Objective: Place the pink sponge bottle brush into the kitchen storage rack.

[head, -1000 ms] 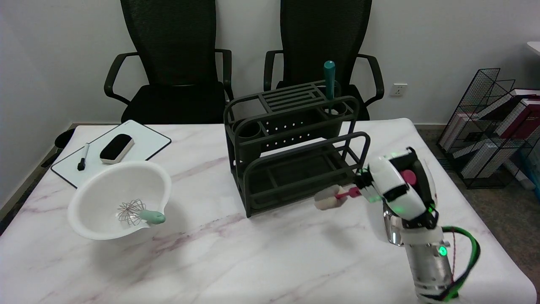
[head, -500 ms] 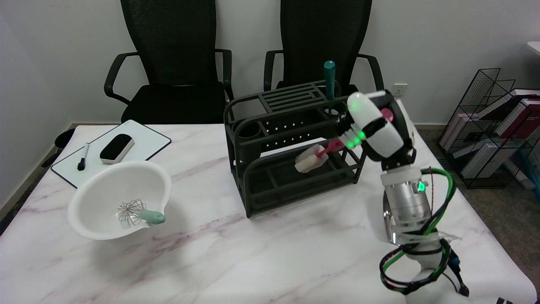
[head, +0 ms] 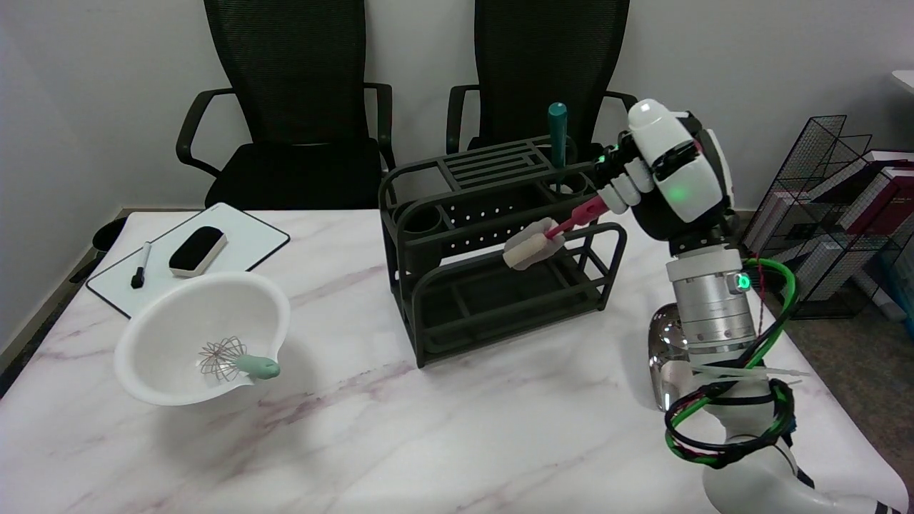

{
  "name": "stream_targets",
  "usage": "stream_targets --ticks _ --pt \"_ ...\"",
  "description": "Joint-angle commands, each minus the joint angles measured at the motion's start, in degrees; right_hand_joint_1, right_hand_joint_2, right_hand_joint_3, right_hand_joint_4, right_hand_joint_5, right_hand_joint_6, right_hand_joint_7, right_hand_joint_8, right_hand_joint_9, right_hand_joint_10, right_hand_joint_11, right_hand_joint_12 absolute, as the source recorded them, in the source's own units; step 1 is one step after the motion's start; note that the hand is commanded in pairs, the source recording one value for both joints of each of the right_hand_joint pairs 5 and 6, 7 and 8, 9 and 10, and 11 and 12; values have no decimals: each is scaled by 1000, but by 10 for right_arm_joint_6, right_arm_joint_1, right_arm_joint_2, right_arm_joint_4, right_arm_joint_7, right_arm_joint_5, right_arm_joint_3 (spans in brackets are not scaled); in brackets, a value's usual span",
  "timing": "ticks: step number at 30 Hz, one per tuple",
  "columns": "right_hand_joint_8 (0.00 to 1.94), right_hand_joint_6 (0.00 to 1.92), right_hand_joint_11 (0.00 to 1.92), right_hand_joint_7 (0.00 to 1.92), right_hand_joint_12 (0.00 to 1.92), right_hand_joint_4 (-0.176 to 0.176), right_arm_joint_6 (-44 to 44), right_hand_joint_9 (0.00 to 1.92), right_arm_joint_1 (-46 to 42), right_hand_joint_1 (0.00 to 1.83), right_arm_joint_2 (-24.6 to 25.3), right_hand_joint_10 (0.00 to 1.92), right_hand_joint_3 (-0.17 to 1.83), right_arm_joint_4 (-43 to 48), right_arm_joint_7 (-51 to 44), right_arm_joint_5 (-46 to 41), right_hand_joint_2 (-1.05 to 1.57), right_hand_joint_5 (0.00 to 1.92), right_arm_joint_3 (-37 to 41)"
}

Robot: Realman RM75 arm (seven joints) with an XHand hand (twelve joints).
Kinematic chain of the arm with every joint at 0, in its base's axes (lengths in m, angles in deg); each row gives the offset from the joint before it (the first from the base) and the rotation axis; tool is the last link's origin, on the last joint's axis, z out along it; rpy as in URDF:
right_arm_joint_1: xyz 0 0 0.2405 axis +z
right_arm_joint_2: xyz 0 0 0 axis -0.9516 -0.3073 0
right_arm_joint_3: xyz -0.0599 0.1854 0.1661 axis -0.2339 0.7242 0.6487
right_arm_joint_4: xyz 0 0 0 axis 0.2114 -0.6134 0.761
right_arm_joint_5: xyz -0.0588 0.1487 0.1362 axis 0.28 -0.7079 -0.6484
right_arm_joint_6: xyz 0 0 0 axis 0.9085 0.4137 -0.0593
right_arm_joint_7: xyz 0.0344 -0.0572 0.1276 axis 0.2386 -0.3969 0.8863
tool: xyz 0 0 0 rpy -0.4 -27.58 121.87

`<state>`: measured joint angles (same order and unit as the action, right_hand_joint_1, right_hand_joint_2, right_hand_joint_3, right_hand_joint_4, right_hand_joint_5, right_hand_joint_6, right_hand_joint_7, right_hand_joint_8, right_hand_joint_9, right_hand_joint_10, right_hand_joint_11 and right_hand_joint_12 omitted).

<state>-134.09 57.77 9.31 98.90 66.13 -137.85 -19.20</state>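
Observation:
My right hand (head: 660,178) is raised beside the right end of the black kitchen storage rack (head: 493,250) and grips the pink handle of the bottle brush (head: 546,235). The brush slants down to the left. Its pale sponge head (head: 527,251) hangs in front of the rack's lower front rail. A teal-handled tool (head: 557,139) stands upright in the rack's round holder at the back right. The part of the brush handle inside my hand is hidden.
A white bowl (head: 203,335) holding a whisk with a green handle (head: 239,363) sits at the left. Behind it lies a small whiteboard (head: 189,253) with an eraser and a marker. Two black chairs stand behind the table. A wire shelf (head: 835,214) is at the far right.
My right arm has lifted the brush from low at the rack's front right corner up and back. The sponge head now hangs in front of the rack.

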Motion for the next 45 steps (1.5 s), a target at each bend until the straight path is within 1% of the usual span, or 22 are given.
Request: stream_targets --ticks 1,3,6,8,10,13,15,16,18,21,22,23,27,34,38,41,45 --pt "1920 1920 1920 1920 1920 0 35 1920 -37 843 -26 1920 1734 51 -5 -48 1571 1920 54" --pt "1920 1920 1920 1920 1920 0 44 1920 -26 847 -35 1920 1733 52 -2 -46 1571 1920 54" --pt "1920 1920 1920 1920 1920 0 72 1920 13 848 -50 1920 1744 50 1 -53 1571 1920 49" --pt "1920 1920 1920 1920 1920 0 114 1920 40 850 -60 1920 1739 49 18 -66 1571 1920 46" --pt "1920 1920 1920 1920 1920 0 184 1920 76 853 -69 1920 1729 49 31 -85 1571 1920 52" --pt "1920 1920 1920 1920 1920 0 247 1920 111 859 -77 1920 1704 48 31 -95 1571 1920 73" --pt "1920 1920 1920 1920 1920 0 306 1920 158 864 -89 1920 1690 46 31 -101 1571 1920 88" --pt "1920 1920 1920 1920 1920 0 316 1920 171 868 -90 1920 1683 46 31 -107 1571 1920 89" --pt "1920 1920 1920 1920 1920 0 382 1920 226 874 -97 1920 1668 46 31 -127 1571 1920 84" --pt "1920 1920 1920 1920 1920 0 454 1920 292 864 -101 1920 1632 42 30 -151 1571 1920 71" --pt "1920 1920 1920 1920 1920 0 465 1920 299 867 -101 1920 1626 39 31 -153 1571 1920 67" --pt "1920 1920 1920 1920 1920 0 482 1920 324 881 -101 1920 1606 34 31 -158 1571 1920 60" --pt "1920 1920 1920 1920 1920 0 510 1920 381 933 -101 1920 1541 14 31 -182 1571 1920 48" --pt "1920 1920 1912 1920 1912 0 540 1920 413 959 -97 1920 1508 5 31 -212 1571 1920 46" --pt "1920 1920 1907 1920 1907 0 566 1920 442 953 -94 1920 1458 -6 31 -221 1571 1920 29" --pt "1920 1920 1905 1920 1905 0 569 1920 476 1002 -89 1920 1301 -37 31 -221 1571 1920 0" --pt "1920 1920 1892 1920 1892 0 562 1920 510 1016 -80 1920 1125 -89 27 -221 1571 1920 -47"
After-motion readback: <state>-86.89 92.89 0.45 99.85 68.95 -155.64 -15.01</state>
